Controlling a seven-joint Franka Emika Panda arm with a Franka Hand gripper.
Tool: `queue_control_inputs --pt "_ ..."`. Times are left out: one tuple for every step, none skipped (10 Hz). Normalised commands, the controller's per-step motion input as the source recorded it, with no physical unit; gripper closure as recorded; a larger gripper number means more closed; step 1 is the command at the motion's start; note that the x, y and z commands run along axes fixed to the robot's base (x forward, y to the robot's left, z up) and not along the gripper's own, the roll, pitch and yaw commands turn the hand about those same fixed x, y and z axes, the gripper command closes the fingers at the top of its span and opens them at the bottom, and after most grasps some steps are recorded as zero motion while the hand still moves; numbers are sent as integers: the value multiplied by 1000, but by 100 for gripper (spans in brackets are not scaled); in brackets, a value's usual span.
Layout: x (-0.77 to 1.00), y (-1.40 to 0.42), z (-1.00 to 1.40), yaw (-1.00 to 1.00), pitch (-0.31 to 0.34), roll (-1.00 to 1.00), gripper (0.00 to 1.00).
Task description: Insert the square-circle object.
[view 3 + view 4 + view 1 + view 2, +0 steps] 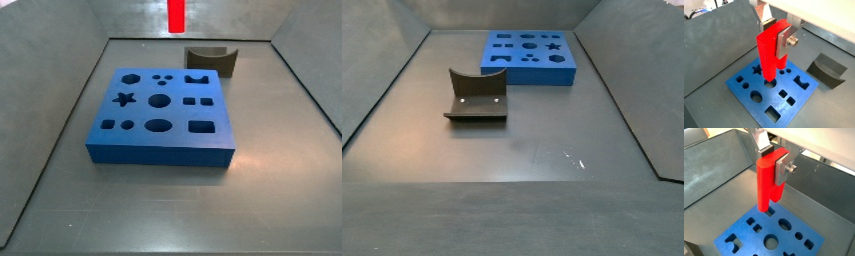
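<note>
My gripper point(776, 34) is shut on the bright red square-circle object point(767, 55) and holds it upright, legs down; both wrist views show this point(774, 160). The piece point(765, 183) hangs above the blue block point(757, 95), which has several shaped holes. Its lower ends are over the block's holes and clear of its top. In a side view only the red piece point(175, 15) shows, at the upper edge, well above the block point(160, 115). The block also lies at the far end of the bin in a side view point(529, 55), where the gripper is out of view.
The dark grey fixture point(827, 70) stands on the floor beside the blue block, apart from it; both side views show it point(210, 60) point(476, 97). Grey sloping bin walls point(67, 130) enclose the floor.
</note>
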Motion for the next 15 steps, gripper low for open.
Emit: queue_control_inputs --pt "26 69 -506 -734 167 -14 100" --pt "0 0 -611 -1000 93 -30 100" --pt "0 0 -617 -1000 84 -23 100" --pt "0 0 -549 -1000 10 -34 100" --pt "0 0 -497 -1000 0 -33 100" --pt "0 0 -366 -1000 0 0 100" --pt "0 -91 -203 -980 29 34 100" --pt "-151 -77 -80 -891 40 84 100" --pt "-243 -63 -29 -829 41 89 100" --pt "-269 0 -43 -849 20 77 100" --pt "-311 0 -111 -843 3 44 100" --pt "-466 0 -317 -734 0 0 100" --pt "-523 0 -426 -694 -7 -6 100" --pt "-517 0 -440 -711 -11 -13 100" --pt "-463 43 -480 -769 0 -53 100"
